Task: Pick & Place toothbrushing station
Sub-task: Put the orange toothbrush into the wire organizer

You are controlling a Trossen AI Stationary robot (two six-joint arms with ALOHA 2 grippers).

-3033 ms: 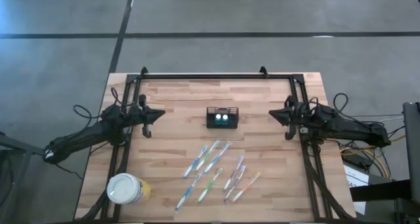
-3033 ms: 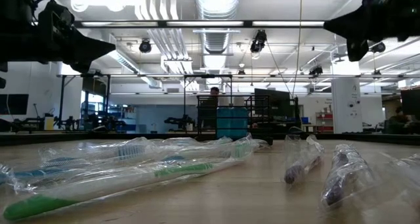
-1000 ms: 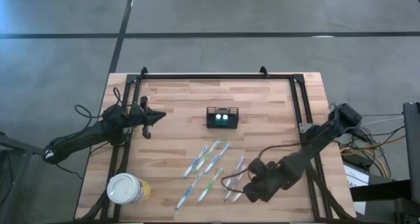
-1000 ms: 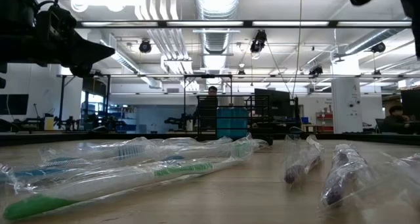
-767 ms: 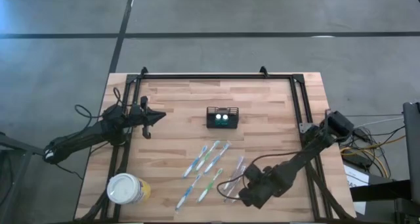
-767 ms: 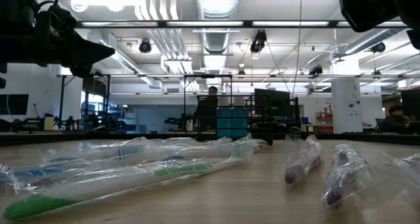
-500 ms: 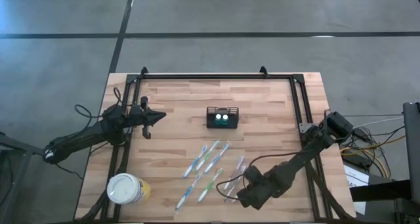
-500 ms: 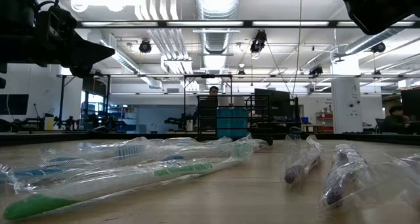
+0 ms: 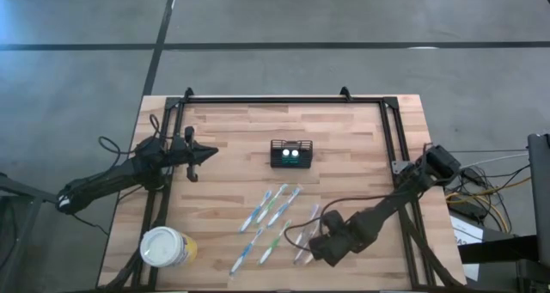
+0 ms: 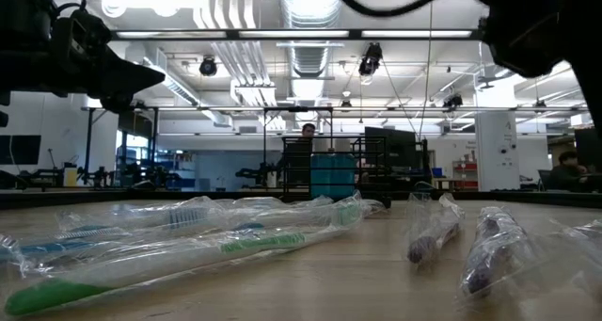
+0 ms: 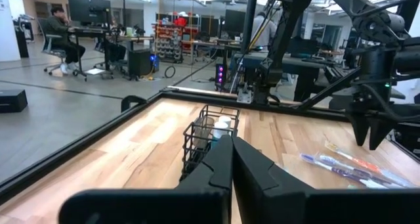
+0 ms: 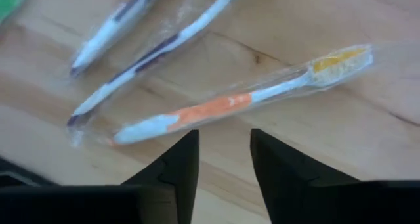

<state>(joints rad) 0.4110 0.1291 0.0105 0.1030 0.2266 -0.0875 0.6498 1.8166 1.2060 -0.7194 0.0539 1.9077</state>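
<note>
From above, I have the right tool [image 9: 307, 243] low over the near right of the wooden surface [image 9: 232, 130], above the scattered wrapped toothbrushes; its wrist view shows the two fingers [image 12: 174, 165] parted with a clear gap, empty, just short of the orange-handled toothbrush [image 12: 230, 104], which lies in clear wrapping across the fingers' line with its yellowish head to one side. Two purple-striped brushes [image 12: 141, 37] lie just beyond it. The toothbrushing station [image 9: 291, 153], a small black slotted caddy, stands upright at mid-surface, well apart from this tool. To do this step well, I judge that I should centre the gap on the orange grip section, descend until both fingers straddle the handle, and close on the handle itself, not the loose film, which may slip. I would keep clear of the purple pair. The left tool [image 9: 204, 153] waits shut at the surface's left, pointing toward the caddy; the yellow tub [image 9: 165, 247] stands at the near left corner.
</note>
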